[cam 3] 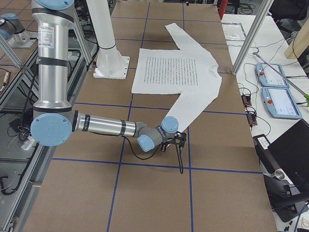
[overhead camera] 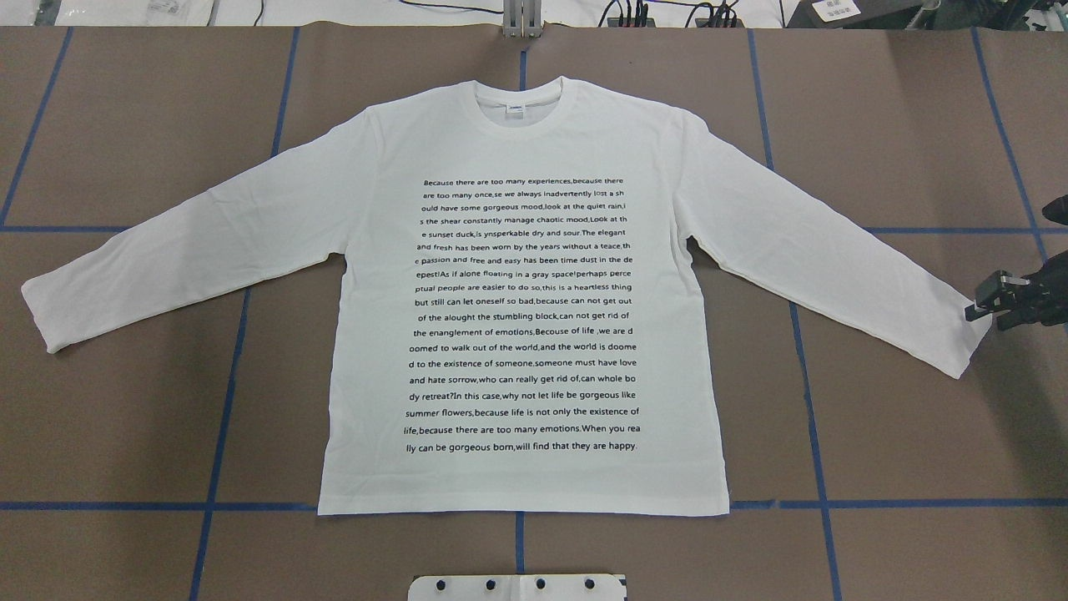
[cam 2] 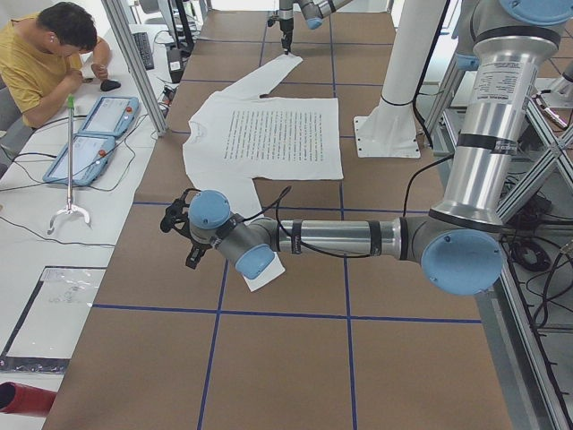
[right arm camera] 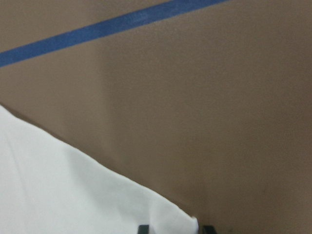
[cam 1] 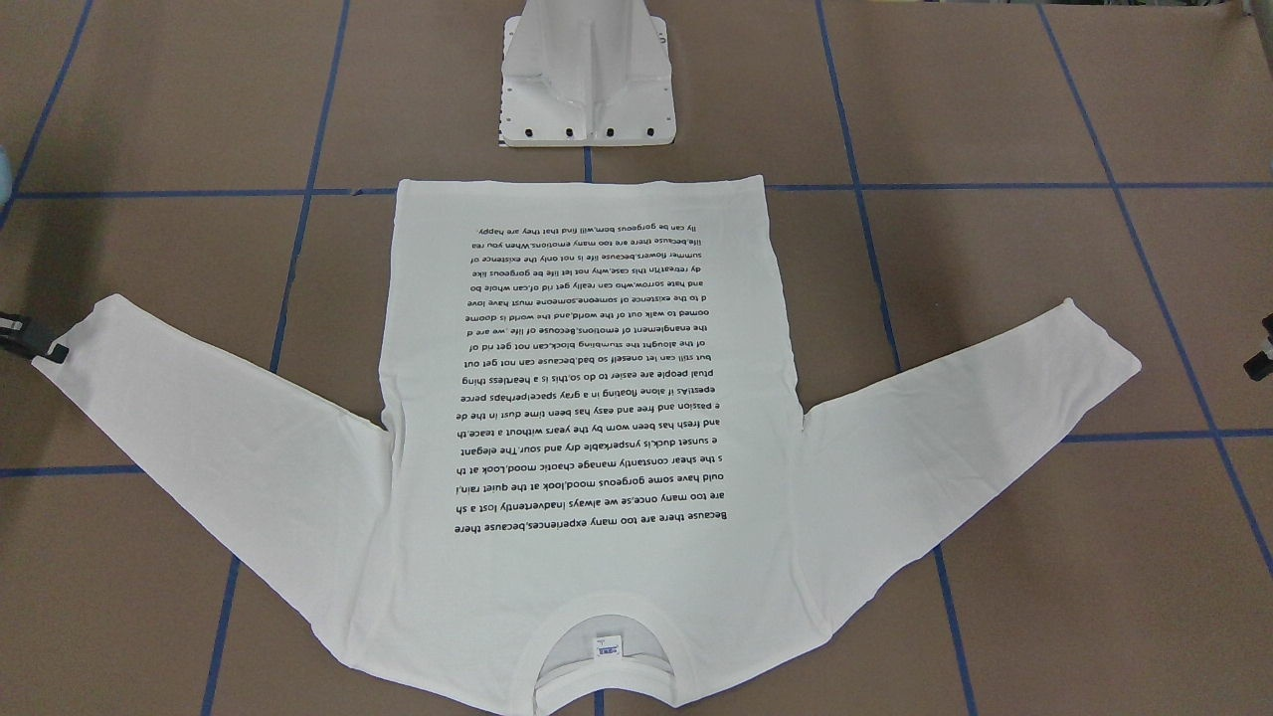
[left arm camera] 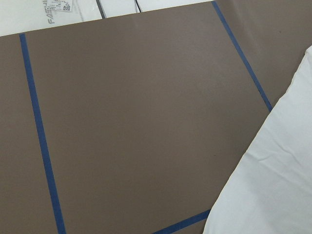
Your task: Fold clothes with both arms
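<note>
The white long-sleeved T-shirt (overhead camera: 521, 317) lies flat on the brown table, printed text up, both sleeves spread, collar (overhead camera: 524, 104) away from the robot. It also shows in the front-facing view (cam 1: 587, 398). My right gripper (overhead camera: 989, 305) is low at the cuff of the shirt's sleeve on its side. In the right wrist view its fingertips (right arm camera: 143, 228) stand apart with the cuff corner (right arm camera: 187, 222) between them. My left gripper (cam 2: 175, 228) hovers just past the other sleeve's cuff (cam 2: 264, 273). Only a sliver of it shows at the front-facing view's edge (cam 1: 1263, 358), but the left view shows it wide open.
The white metal pedestal base (cam 1: 587, 89) stands on the robot's side of the shirt's hem. Blue tape lines (overhead camera: 225, 401) grid the table. A seated operator (cam 2: 45, 63) and two tablets (cam 2: 94, 134) are at a side table beyond the collar end.
</note>
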Available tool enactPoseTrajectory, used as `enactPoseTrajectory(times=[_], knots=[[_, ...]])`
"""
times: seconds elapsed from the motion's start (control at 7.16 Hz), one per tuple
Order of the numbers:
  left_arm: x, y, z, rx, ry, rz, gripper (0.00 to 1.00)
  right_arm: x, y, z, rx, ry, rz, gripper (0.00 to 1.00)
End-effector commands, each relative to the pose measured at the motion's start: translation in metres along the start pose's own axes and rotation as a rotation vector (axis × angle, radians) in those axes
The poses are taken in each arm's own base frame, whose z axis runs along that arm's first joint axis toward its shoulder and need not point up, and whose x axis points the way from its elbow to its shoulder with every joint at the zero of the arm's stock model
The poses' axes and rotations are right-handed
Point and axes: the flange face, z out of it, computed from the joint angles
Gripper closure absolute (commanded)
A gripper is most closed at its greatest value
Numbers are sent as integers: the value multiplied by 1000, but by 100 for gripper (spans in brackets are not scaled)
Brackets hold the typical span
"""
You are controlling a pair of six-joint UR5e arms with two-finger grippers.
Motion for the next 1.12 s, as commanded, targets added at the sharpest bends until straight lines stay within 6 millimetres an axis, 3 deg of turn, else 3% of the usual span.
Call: enactPoseTrajectory(times=[0.0, 0.28, 0.42, 0.56, 0.7, 0.98], knots=[[0, 0, 0, 0, 0, 0, 1, 2, 1, 1, -1, 2, 1, 100], [1, 0, 0, 1, 1, 2, 1, -11, 4, -11, 2, -28, -4, 100], [1, 0, 0, 1, 1, 2, 1, -30, 6, -26, 20, -58, -1, 100], [2, -1, -1, 2, 1, 4, 1, -74, 8, -51, 35, -113, 45, 100], [2, -1, -1, 11, 4, 15, 1, -136, -9, -75, 51, -187, 113, 100], [2, 0, -1, 12, 4, 16, 1, -315, -44, -80, 65, -267, 222, 100]])
